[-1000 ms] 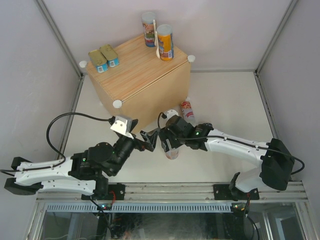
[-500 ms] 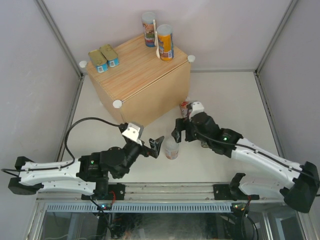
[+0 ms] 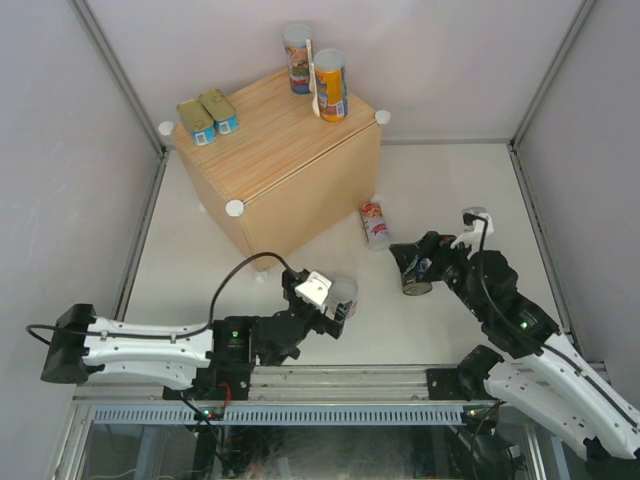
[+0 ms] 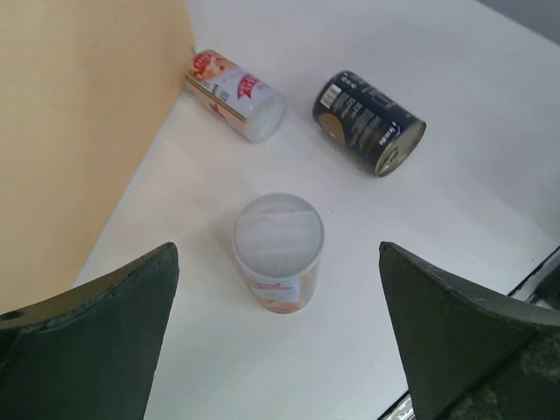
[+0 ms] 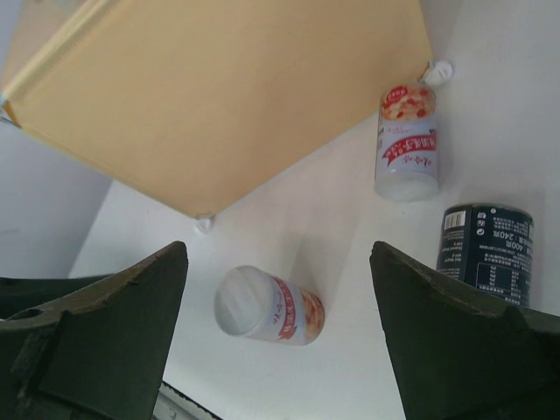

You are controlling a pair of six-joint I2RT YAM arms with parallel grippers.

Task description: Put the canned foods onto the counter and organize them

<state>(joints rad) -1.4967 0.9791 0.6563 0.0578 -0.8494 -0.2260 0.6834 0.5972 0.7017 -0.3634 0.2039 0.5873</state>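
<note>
The light-wood counter (image 3: 290, 165) holds two flat gold-topped tins (image 3: 208, 117) and two tall cans, one blue-labelled (image 3: 298, 58) and one orange (image 3: 330, 86). On the table a red-white can (image 3: 345, 289) stands upright. My left gripper (image 3: 340, 308) is open just in front of it; the can (image 4: 278, 249) sits ahead of the jaws, untouched (image 4: 280, 350). A second red-white can (image 3: 375, 222) lies by the counter's corner. A dark can (image 3: 419, 282) lies on its side beside my open, empty right gripper (image 3: 407, 258). The right wrist view shows the upright can (image 5: 269, 304) and the dark can (image 5: 486, 254) past its gripper (image 5: 280, 350).
White knobs (image 3: 234, 207) mark the counter's corners. Grey enclosure walls close in on the left, right and back. A metal rail (image 3: 340, 380) runs along the near edge by the arm bases. The counter's side (image 4: 87, 131) is to the left of the left gripper.
My right gripper let go of the upright red-white can and pulled back to the right, beside the dark can. My left arm swung right and came down in front of the standing can.
</note>
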